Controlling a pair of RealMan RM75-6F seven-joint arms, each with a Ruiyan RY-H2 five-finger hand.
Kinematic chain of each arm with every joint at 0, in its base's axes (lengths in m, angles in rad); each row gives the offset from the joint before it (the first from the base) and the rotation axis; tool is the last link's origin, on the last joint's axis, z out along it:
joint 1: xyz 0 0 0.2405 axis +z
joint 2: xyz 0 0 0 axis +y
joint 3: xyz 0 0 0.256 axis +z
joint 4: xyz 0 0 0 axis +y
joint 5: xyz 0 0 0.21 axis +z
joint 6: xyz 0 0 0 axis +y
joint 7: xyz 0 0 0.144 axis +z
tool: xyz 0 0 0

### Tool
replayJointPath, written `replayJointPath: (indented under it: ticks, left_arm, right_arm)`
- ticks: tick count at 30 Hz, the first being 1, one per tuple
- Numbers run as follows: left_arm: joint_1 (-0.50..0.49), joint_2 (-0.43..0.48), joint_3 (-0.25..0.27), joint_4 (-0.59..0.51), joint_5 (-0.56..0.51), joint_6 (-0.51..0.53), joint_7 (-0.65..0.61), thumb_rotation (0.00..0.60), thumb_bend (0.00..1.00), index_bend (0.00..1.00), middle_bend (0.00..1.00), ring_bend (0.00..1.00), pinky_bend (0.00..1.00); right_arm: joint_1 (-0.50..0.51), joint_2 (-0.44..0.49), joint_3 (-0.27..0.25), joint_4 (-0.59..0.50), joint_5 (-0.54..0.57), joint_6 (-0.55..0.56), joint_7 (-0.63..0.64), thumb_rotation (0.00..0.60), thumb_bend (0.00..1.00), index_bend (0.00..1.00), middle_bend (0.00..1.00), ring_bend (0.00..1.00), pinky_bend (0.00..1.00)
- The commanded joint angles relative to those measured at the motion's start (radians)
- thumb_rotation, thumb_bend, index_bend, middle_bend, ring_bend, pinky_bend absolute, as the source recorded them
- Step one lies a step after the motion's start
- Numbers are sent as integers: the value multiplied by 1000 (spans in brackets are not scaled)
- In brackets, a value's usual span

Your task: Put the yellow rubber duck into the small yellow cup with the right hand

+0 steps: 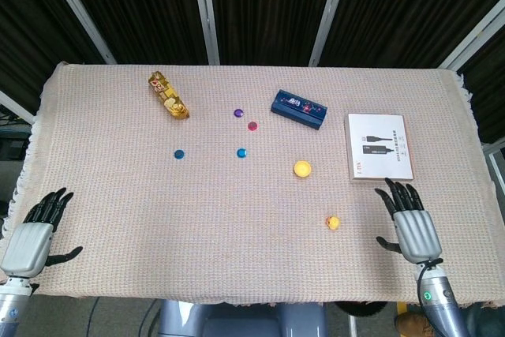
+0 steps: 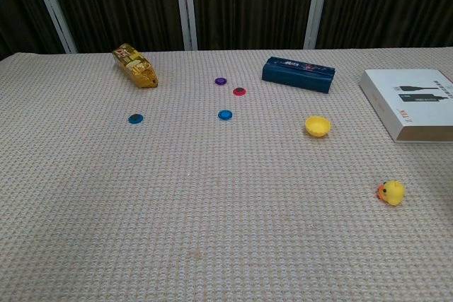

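1. Yellow rubber duck [image 1: 332, 222] lies free on the tabletop [image 1: 237, 258], toward the near right part, nothing touching it; also seen in chest view [image 2: 391, 192].
2. Small yellow cup [image 1: 301, 169] sits farther from the near edge than the duck and slightly left of it, well apart. Chest view [image 2: 318, 126] shows its opening facing up.
3. Right hand [image 1: 412, 225]: fingers spread and straight, palm down, holding nothing; right of the duck, near the near right corner, apart from it.
4. Left hand [image 1: 33, 231]: fingers apart, holding nothing, at the near left corner.
5. White box [image 1: 379, 146] lies flat by the right edge, just beyond the right hand.
6. Dark blue box [image 1: 298, 109] lies beyond the cup, toward the far edge.
7. Gold snack packet [image 1: 168, 96] lies toward the far left.
8. Small discs mid-tabletop: purple [image 1: 238, 114], red [image 1: 252, 126], two blue [image 1: 241, 152] [image 1: 179, 154].
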Motion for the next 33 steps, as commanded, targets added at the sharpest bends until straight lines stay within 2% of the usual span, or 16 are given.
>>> replayJointPath:
  ticks: [1, 6, 15, 24, 33]
  left_arm:
    - [-1, -1, -3, 2, -1, 0, -4, 600, 0, 0, 0, 0, 150]
    - [-1, -3, -3, 7, -2, 1, -9, 600, 0, 0, 0, 0, 150]
    - [-7, -6, -4, 11, 4, -3, -17, 600, 0, 0, 0, 0, 150]
    - [-10, -6, -5, 11, 1, -7, -22, 600, 0, 0, 0, 0, 150]
    - [-11, -5, -5, 7, -1, -10, -21, 600, 0, 0, 0, 0, 161]
  right_arm:
    - [19, -65, -5, -28, -9, -20, -72, 600, 23, 193, 0, 0, 0]
    - [51, -152, 27, -42, 72, -83, -131, 600, 87, 237, 0, 0, 0]
    - [110, -291, 80, 35, 200, -153, -236, 600, 150, 292, 0, 0, 0]
    - [128, -339, 69, 77, 211, -164, -263, 600, 181, 349, 0, 0, 0]
    - [127, -341, 58, 101, 217, -164, -247, 600, 192, 415, 0, 0, 0]
